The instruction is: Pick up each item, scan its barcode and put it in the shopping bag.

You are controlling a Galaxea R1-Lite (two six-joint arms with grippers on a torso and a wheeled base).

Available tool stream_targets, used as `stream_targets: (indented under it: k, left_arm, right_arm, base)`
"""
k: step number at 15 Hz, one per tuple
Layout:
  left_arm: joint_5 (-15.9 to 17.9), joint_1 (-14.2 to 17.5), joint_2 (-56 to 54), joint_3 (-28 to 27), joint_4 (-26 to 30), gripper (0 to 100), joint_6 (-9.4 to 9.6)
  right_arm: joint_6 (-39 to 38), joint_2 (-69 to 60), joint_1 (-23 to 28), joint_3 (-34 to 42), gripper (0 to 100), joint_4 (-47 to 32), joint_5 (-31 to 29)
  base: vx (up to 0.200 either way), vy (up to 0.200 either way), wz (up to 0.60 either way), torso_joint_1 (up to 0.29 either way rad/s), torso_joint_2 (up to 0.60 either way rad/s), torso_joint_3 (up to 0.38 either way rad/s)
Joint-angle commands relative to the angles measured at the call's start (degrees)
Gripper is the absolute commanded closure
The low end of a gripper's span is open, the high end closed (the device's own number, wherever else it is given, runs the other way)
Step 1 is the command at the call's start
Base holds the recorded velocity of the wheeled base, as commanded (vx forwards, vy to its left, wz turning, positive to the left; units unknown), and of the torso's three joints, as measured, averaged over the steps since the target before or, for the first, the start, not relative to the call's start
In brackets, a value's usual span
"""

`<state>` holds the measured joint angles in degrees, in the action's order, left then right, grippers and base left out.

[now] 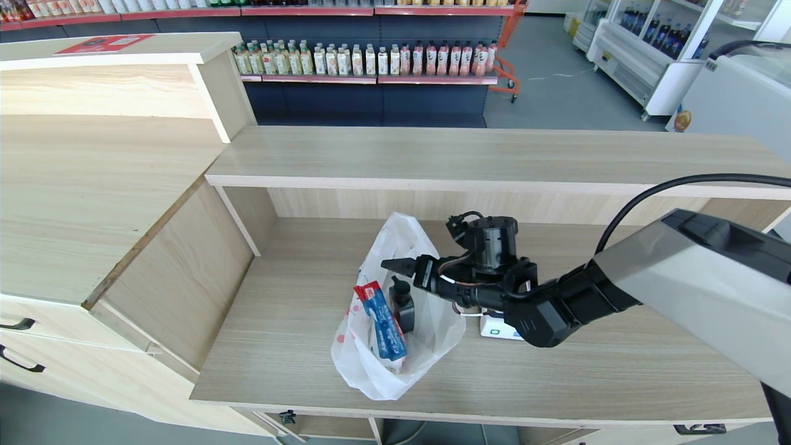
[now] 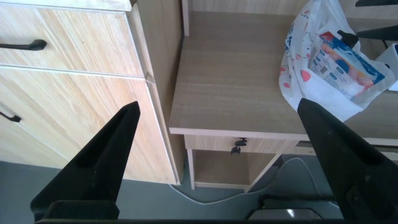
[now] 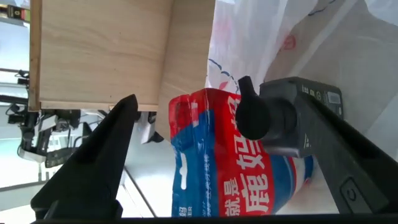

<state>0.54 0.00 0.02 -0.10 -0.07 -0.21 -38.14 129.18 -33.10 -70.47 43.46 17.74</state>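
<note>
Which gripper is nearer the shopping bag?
Right. The right gripper hangs open at the mouth of the shopping bag; the left gripper is out past the counter, well away.

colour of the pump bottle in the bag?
Black; the pump bottle shows best in the right wrist view.

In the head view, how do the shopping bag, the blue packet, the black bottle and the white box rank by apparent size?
1. shopping bag
2. blue packet
3. black bottle
Unranked: white box, because the right arm hides most of it.
</note>
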Motion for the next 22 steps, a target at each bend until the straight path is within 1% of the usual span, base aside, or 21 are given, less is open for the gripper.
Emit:
stream_targets:
  k: [1, 4, 7, 8, 10, 11, 13, 14, 15, 16, 17, 18, 19, 20, 21, 22]
  left_arm:
    - [-0.01, 0.00, -0.02, 0.01, -0.01, 0, 0.03]
    - [-0.01, 0.00, -0.02, 0.01, -0.01, 0, -0.06]
    - [-0.01, 0.00, -0.02, 0.01, -0.01, 0, -0.06]
    - [-0.01, 0.00, -0.02, 0.01, -0.01, 0, 0.03]
    - [-0.10, 0.00, -0.02, 0.01, -0.01, 0, -0.06]
    - [-0.10, 0.00, -0.02, 0.01, -0.01, 0, -0.06]
    - [-0.01, 0.00, -0.02, 0.01, -0.01, 0, -0.06]
    - [-0.01, 0.00, -0.02, 0.01, -0.01, 0, 0.03]
    - [-0.01, 0.00, -0.02, 0.01, -0.01, 0, -0.06]
    - [-0.01, 0.00, -0.02, 0.01, -0.01, 0, -0.06]
    - [-0.01, 0.00, -0.02, 0.01, -0.01, 0, -0.06]
    - [-0.01, 0.00, -0.02, 0.01, -0.01, 0, -0.06]
    - [-0.01, 0.00, -0.02, 0.01, -0.01, 0, 0.03]
    - [-0.01, 0.00, -0.02, 0.01, -0.01, 0, 0.03]
    - [-0.01, 0.00, -0.02, 0.01, -0.01, 0, 0.03]
    - [-0.01, 0.00, -0.02, 0.01, -0.01, 0, 0.03]
  right_arm:
    - [-0.18, -0.51, 1.63, 0.60, 0, 0.13, 0.02]
    - [-0.79, -2.45, 3.65, 1.30, 0, 0.13, 0.63]
    - [-2.37, -5.43, 5.76, 1.74, 0, -0.04, 2.65]
    - [-2.29, -7.37, 6.47, 3.33, 0, -0.13, 3.09]
    - [-0.35, -13.61, 7.52, 9.21, 0, -0.31, 3.71]
    - [2.55, -19.23, 8.14, 14.49, 0, -0.48, 3.71]
    - [13.80, -31.10, 9.72, 27.32, 0, -0.39, 3.71]
    - [20.39, -36.11, 11.56, 33.38, 0, -0.92, 3.44]
    - [21.53, -36.81, 11.74, 34.26, 0, -1.01, 3.27]
    - [35.24, -44.90, 15.70, 44.46, 0, -0.83, 0.02]
    - [40.34, -47.80, 17.72, 48.33, 0, -0.83, -4.20]
    - [41.40, -49.82, 18.51, 50.08, 0, -0.83, -6.40]
    - [40.96, -56.06, 20.88, 53.86, 0, -3.38, -11.23]
    - [40.96, -61.16, 23.08, 55.53, 0, -7.42, -14.05]
    - [41.13, -68.98, 24.75, 56.59, 0, -13.93, -16.86]
    - [41.04, -77.24, 26.15, 57.47, 0, -22.10, -18.97]
  base:
    - [0.000, 0.000, 0.00, 0.000, 0.00, 0.000]
    - [0.000, 0.000, 0.00, 0.000, 0.00, 0.000]
    - [0.000, 0.000, 0.00, 0.000, 0.00, 0.000]
    - [0.000, 0.000, 0.00, 0.000, 0.00, 0.000]
    - [0.000, 0.000, 0.00, 0.000, 0.00, 0.000]
    - [0.000, 0.000, 0.00, 0.000, 0.00, 0.000]
    - [0.000, 0.000, 0.00, 0.000, 0.00, 0.000]
    - [0.000, 0.000, 0.00, 0.000, 0.00, 0.000]
    - [0.000, 0.000, 0.00, 0.000, 0.00, 0.000]
    - [0.000, 0.000, 0.00, 0.000, 0.00, 0.000]
    - [0.000, 0.000, 0.00, 0.000, 0.00, 0.000]
    - [0.000, 0.000, 0.00, 0.000, 0.00, 0.000]
    - [0.000, 0.000, 0.00, 0.000, 0.00, 0.000]
    - [0.000, 0.000, 0.00, 0.000, 0.00, 0.000]
    - [0.000, 0.000, 0.00, 0.000, 0.00, 0.000]
    - [0.000, 0.000, 0.00, 0.000, 0.00, 0.000]
